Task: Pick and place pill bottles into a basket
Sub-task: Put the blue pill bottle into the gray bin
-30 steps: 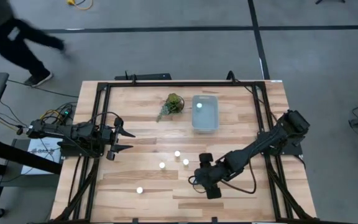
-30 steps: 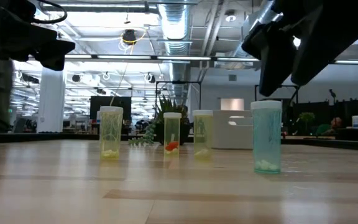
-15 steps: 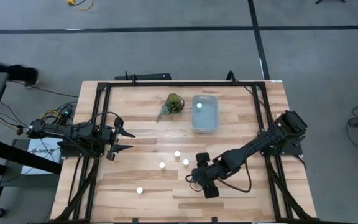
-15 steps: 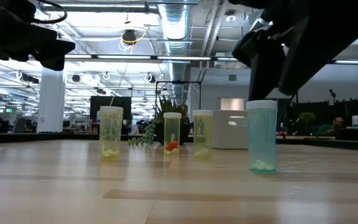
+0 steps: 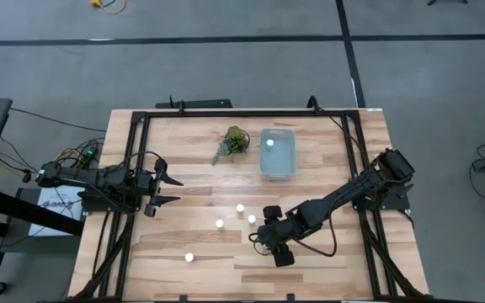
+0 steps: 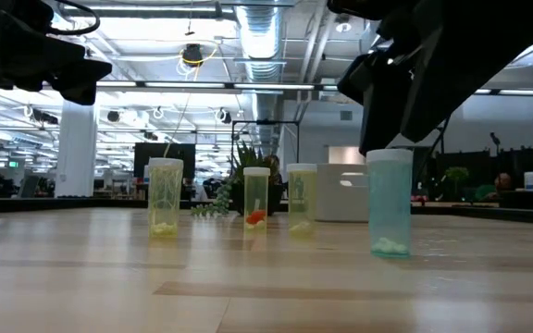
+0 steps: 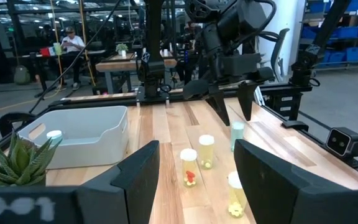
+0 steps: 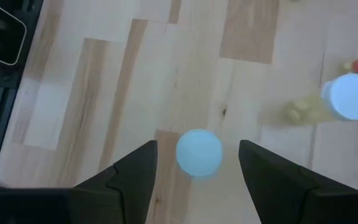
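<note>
Right gripper (image 5: 269, 241) has crept a bit further left, fingers spread wide over a blue-tinted pill bottle (image 8: 199, 152) near the surface's front edge. Left gripper (image 5: 165, 190) hasn't budged by the left edge, also wide.

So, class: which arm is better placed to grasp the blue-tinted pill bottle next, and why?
The right arm. Its hand hangs open directly above the blue-tinted pill bottle, whose cap sits between the fingers. The left hand waits open near the table's left edge, away from every bottle.
</note>
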